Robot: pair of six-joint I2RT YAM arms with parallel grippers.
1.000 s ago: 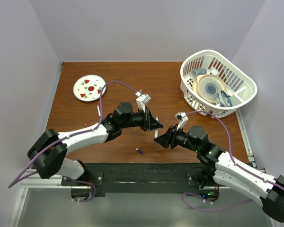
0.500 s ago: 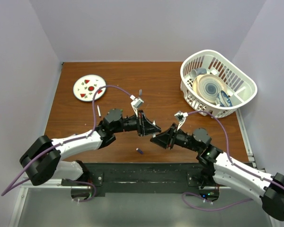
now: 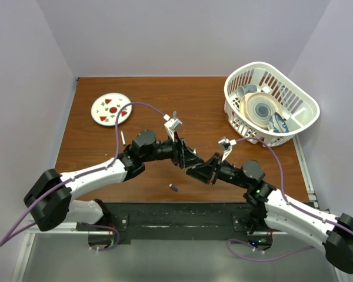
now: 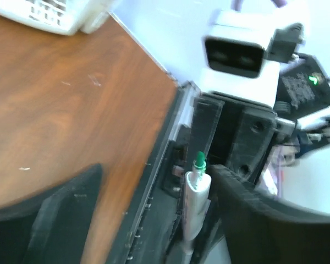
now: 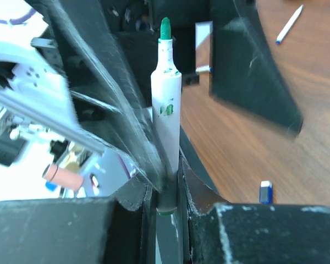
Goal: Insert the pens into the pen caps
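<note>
Some way from the basket (image 3: 238,117), over the tabletop (image 3: 212,111), a green-tipped pen (image 5: 165,110) is being presented for capping.
Right tool (image 5: 166,192) is clamping it by its lower barrel, tip pointing away, probably leaving that end free for a cap; left tool (image 3: 191,160) is standing spread open around it, gripping nothing. Blue cap (image 5: 265,192) is lying farther from the basket.

White green-tipped pen (image 5: 165,110) upright, uncapped, blue cap (image 5: 265,192) lying loose

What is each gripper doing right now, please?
Left gripper: open, jaws apart.
Right gripper: closed on the green-tipped pen.
</note>
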